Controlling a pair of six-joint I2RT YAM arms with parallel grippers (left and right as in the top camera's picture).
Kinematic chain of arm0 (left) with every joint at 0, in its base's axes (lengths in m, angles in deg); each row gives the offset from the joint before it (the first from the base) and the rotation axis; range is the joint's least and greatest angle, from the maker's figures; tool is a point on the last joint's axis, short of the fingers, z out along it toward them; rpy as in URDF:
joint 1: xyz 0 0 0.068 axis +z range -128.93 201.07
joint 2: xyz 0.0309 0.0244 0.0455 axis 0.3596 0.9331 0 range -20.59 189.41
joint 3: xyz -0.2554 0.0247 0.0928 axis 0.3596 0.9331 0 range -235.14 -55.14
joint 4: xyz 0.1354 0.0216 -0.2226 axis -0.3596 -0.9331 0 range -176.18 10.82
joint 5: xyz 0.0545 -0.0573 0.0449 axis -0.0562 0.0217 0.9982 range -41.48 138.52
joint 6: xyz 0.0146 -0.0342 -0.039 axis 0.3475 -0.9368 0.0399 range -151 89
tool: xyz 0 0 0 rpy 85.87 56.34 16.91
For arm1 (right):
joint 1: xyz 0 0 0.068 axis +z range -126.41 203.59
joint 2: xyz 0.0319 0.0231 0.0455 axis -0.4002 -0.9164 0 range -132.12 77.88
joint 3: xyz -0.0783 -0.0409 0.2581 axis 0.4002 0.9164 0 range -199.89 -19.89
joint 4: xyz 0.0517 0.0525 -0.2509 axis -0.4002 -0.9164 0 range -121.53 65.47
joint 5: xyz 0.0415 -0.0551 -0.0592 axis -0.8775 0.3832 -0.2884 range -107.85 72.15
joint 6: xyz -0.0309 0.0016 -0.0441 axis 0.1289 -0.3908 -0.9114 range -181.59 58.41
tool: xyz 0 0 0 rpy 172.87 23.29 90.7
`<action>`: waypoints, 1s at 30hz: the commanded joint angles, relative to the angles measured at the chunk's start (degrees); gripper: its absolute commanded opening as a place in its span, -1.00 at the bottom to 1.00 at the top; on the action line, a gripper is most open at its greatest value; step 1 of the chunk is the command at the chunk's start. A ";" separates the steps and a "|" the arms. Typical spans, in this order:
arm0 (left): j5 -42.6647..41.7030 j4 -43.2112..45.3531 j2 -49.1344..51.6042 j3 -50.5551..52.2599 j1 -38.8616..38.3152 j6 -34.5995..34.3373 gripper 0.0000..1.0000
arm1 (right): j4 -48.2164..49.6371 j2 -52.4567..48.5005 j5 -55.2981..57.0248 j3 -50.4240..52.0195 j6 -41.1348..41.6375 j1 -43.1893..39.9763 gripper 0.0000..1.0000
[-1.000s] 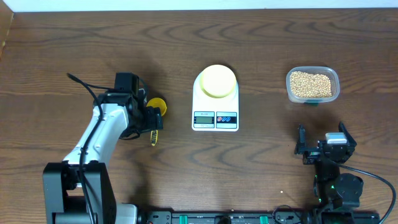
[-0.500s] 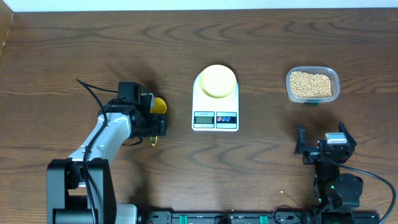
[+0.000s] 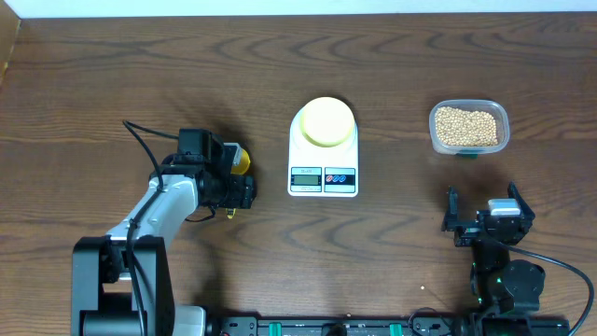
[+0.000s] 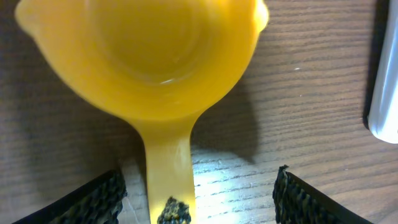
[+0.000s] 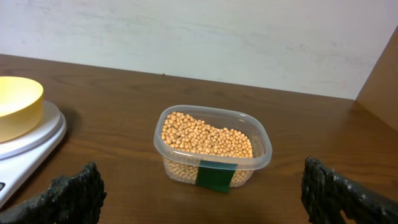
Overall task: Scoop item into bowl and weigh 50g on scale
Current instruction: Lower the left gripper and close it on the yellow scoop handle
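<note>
At the left, my left claw [image 4: 199,196] is released. Its two fingers stand on both sides of the handle of the yellow scoop [image 4: 143,62] and do not touch it. In the middle, the bowl [image 3: 326,121] sits on the scale [image 3: 323,179]. At the right, the beans [image 3: 466,126] lie in the clear container [image 3: 505,121]. My right claw [image 3: 485,217] is spread wide near it and holds nothing.

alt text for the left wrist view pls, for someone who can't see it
An empty bright yellow scoop lies on the dark wooden table, cup end at the top, handle pointing down between the two open black fingers of the left gripper. A white edge, probably the scale, shows at far right.
</note>
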 commanded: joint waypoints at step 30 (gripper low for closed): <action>-1.40 -3.74 8.22 0.55 -0.02 -2.38 -0.07 | -0.26 0.02 0.02 0.09 -0.09 0.63 0.99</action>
